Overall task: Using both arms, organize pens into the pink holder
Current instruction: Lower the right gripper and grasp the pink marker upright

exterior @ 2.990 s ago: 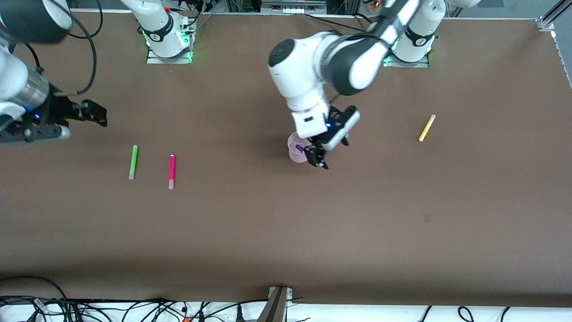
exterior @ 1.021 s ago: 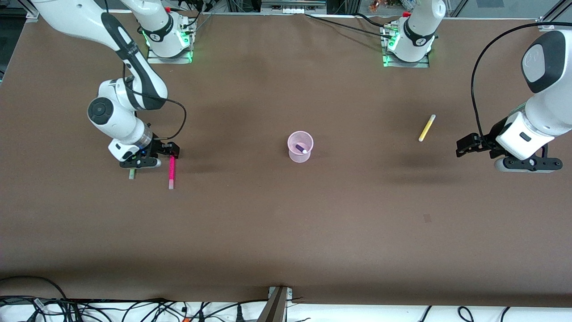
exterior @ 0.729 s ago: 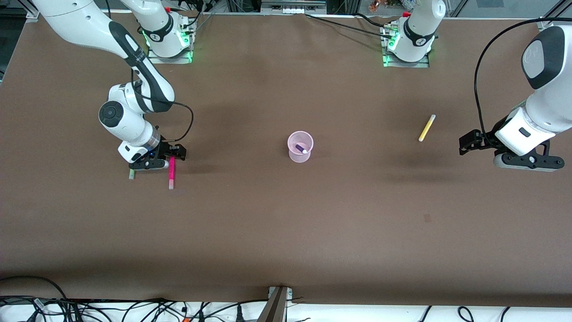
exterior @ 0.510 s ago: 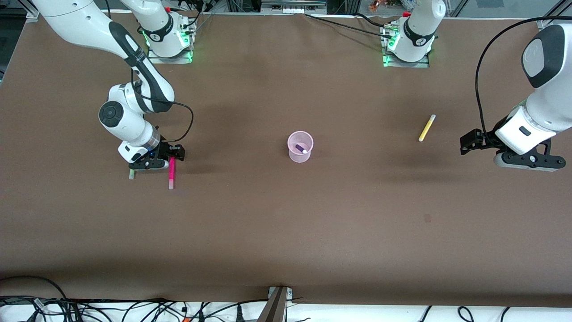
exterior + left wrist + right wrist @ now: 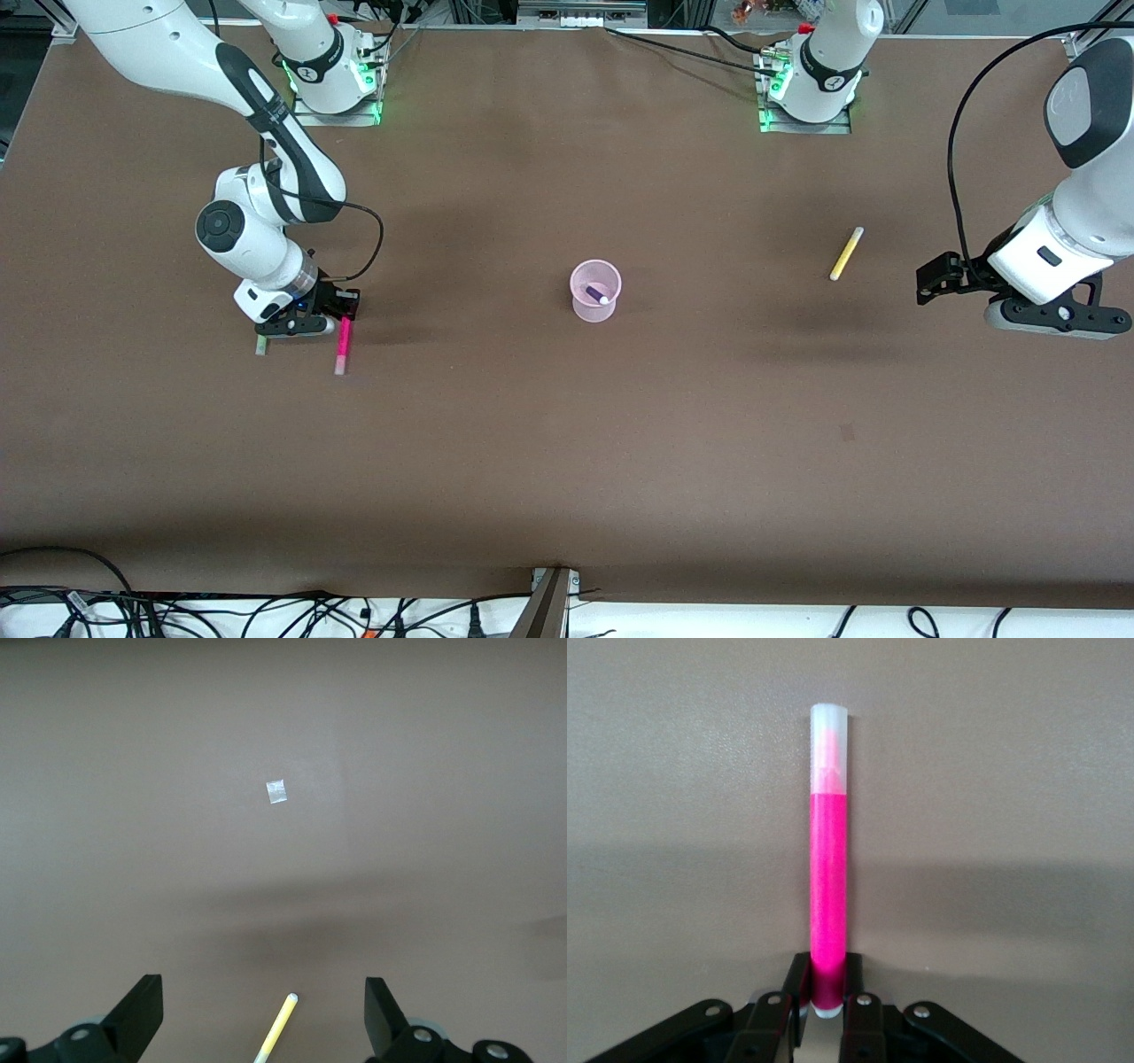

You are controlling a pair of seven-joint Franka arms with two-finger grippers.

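Observation:
The pink holder (image 5: 595,291) stands mid-table with the dark purple pen (image 5: 597,294) inside it. My right gripper (image 5: 343,312) is down at the table, shut on the farther end of the magenta-pink pen (image 5: 341,347); in the right wrist view the pen (image 5: 828,859) runs out from between the fingers (image 5: 799,983). The green pen (image 5: 261,345) lies beside it, mostly hidden under the right hand. The yellow pen (image 5: 846,253) lies toward the left arm's end. My left gripper (image 5: 928,282) hangs open and empty beside it; the pen's tip (image 5: 276,1028) shows between the fingers (image 5: 142,1010).
A small pale scrap (image 5: 277,792) lies on the brown table (image 5: 567,443), nearer the front camera than the yellow pen (image 5: 847,432). Cables (image 5: 266,611) run along the table's front edge.
The left arm left the holder with the purple pen in it and swung out past the yellow pen. The right arm came down beside the green pen and closed on the magenta-pink pen.

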